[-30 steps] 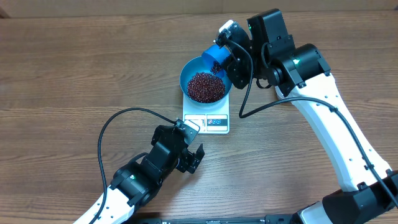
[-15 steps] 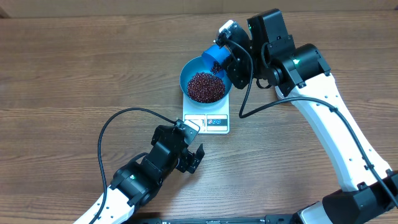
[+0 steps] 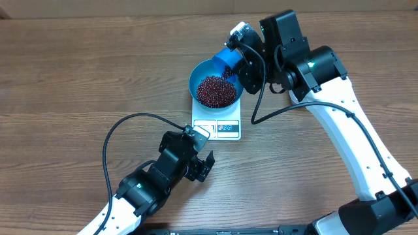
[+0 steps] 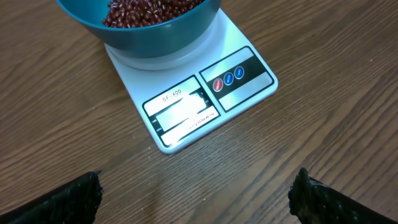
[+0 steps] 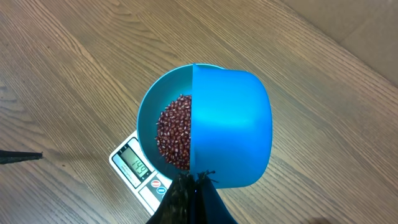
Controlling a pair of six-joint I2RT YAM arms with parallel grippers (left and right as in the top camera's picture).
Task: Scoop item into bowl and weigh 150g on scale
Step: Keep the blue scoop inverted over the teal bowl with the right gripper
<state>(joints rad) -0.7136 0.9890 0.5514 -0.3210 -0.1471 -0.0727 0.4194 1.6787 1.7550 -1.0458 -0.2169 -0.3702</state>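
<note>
On the scale, blue bowl holding red beans, right fingers clamped on scoop above it, left fingers apart

Bowl sits on scale, over its far part; scale's near edge sticks out in front. Beans in bowl. Scoop over bowl's far-right rim, at tip of right gripper. Left gripper in front of scale, slightly left, apart from it. Cable loops in air, left of left gripper.
</note>
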